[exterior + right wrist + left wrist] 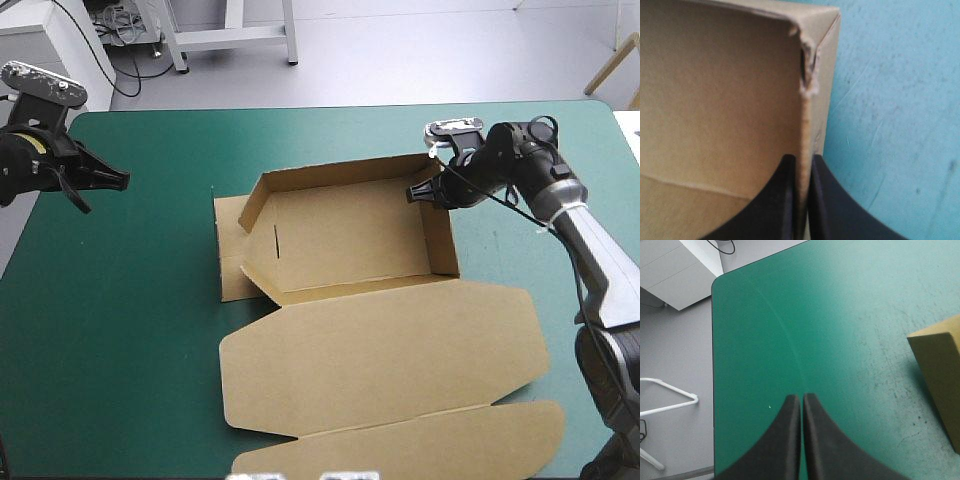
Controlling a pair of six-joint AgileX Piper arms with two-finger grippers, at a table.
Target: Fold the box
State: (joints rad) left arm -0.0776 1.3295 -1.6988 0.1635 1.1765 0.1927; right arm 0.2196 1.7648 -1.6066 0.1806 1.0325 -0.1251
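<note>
The brown box lies in the middle of the teal-green table as an open tray, with far and right walls raised and its lid flat toward the near edge. My right gripper is at the tray's far right corner, shut on the right wall, whose thin edge runs up between the black fingers. My left gripper hovers over the table's left side, well away from the box, its fingers shut on nothing. In the left wrist view a corner of the box shows off to one side.
The left end flap of the box stands up off the cover. Bare teal-green cover stretches left of the box. The table's far left corner shows ahead of my left gripper, with grey floor beyond.
</note>
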